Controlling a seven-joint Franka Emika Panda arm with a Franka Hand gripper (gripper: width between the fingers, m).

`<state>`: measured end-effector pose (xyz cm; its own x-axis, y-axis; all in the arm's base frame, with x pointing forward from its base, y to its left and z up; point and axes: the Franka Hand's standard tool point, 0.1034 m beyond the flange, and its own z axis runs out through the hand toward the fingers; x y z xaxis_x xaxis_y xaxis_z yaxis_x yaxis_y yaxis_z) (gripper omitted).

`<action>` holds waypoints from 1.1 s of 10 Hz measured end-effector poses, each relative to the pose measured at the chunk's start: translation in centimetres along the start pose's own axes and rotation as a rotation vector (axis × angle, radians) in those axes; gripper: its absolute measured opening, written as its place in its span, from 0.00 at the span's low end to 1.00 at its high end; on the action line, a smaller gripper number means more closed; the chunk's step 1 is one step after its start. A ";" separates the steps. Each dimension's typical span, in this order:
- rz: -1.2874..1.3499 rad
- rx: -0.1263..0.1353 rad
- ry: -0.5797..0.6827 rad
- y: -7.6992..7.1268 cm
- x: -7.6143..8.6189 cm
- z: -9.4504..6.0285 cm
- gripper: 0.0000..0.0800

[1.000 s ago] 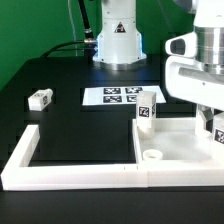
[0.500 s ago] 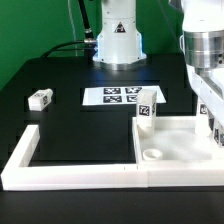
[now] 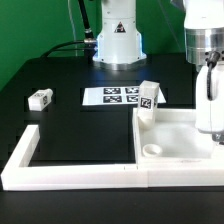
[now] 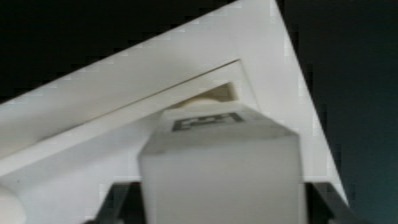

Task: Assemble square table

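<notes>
- The claw (image 3: 210,128) hangs at the exterior view's right, over the near right corner of the square tabletop slab (image 3: 182,140). In the wrist view it pinches an upright tagged leg (image 4: 217,160) between its fingers, the jaws partly closed on the leg's sides.
- The slab lies rim up on the black worktop (image 3: 85,135), pushed into the corner of the white L-shaped border wall (image 3: 70,172).
- Likely the leg is meant for the near right corner socket. If it comes down off-centre or tilted, it may catch on the raised rim and jam instead of seating.
- A hard push could slide the slab, though the wall backs it on two sides.
- A second leg (image 3: 148,97) leans at the slab's far left corner, tilted, and seems not fully seated; a jolt could tip it.
- The near left socket (image 3: 153,152) is open.
- A third leg (image 3: 40,98) lies well apart, towards the exterior view's left.
- The marker board (image 3: 112,96) lies just beyond the slab, out of the way.
</notes>
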<state>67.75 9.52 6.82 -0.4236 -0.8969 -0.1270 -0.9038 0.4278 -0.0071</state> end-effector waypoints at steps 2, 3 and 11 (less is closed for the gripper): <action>-0.027 -0.005 0.004 0.1 0.1 0.2 0.47; -0.028 -0.004 0.004 0.1 0.1 0.2 0.47; -0.235 0.048 -0.007 -0.8 6.6 -4.2 0.81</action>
<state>65.45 2.78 10.13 -0.2013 -0.9717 -0.1235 -0.9735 0.2124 -0.0842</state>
